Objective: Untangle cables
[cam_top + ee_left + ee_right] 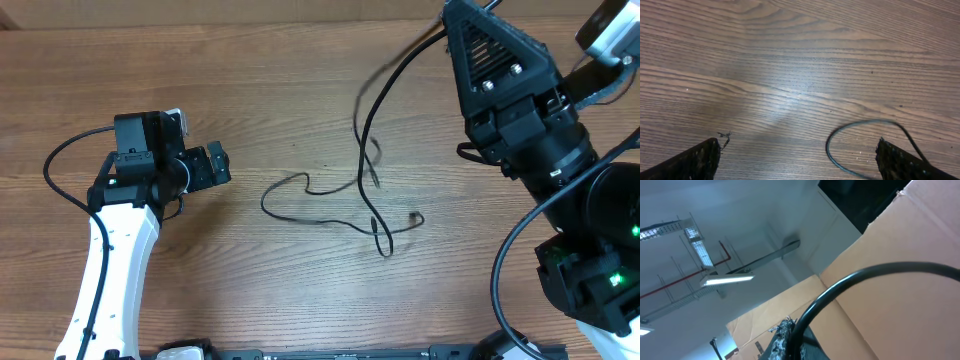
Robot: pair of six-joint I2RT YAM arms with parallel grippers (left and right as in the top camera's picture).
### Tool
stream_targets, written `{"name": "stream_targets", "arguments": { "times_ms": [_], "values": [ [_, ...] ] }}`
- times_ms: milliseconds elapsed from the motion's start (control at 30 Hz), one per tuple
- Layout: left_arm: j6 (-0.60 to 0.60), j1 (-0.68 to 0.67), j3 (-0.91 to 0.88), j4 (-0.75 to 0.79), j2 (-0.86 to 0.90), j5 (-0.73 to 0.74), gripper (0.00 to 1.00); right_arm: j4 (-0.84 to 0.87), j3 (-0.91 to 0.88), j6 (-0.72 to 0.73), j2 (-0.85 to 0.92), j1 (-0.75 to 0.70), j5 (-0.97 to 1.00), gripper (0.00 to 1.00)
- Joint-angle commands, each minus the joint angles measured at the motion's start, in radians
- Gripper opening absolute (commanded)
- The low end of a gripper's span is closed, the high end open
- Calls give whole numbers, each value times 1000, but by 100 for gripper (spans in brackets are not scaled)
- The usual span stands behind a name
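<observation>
Thin black cables (335, 215) lie in loose curves on the wooden table (280, 90) at the middle. One strand (372, 120) rises from that tangle up to my right gripper (450, 18), which is lifted high at the top right and points upward. In the right wrist view its fingertips (784, 330) are shut on a black cable (865, 272) that arcs away to the right. My left gripper (216, 165) stands open at the left, low over the table and apart from the tangle. In the left wrist view a cable loop (840, 137) lies between its spread fingers (695, 161), untouched.
A brown cardboard panel (900, 305) and a ceiling lamp (727, 279) fill the right wrist view. The left arm's own thicker wire (60, 160) loops out at the far left. The right arm's body (570, 200) stands over the table's right side.
</observation>
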Motion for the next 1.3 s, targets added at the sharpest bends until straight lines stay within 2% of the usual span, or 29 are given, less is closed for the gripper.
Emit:
{"name": "stream_targets", "arguments": {
  "times_ms": [0,133,333,533,667,800,1167,1267],
  "values": [
    [19,-2,4,2,-9,-6,100,0,17,-56,8,5,18,4],
    [19,-2,4,2,-9,-6,99,4,17,-174,36,5,103,4],
    [19,-2,4,2,-9,-6,100,30,17,-448,104,4,283,4],
    [19,-2,4,2,-9,-6,100,-182,17,-614,171,4,486,4],
    [19,-2,4,2,-9,-6,100,-219,17,-723,196,4,650,4],
    [19,-2,4,2,-9,-6,100,-197,17,-740,178,4,775,4],
    [19,-2,4,2,-9,-6,100,-116,17,-737,63,3,728,4],
    [19,-2,4,2,-9,-6,100,-132,17,-738,40,2,872,4]
  ]
}}
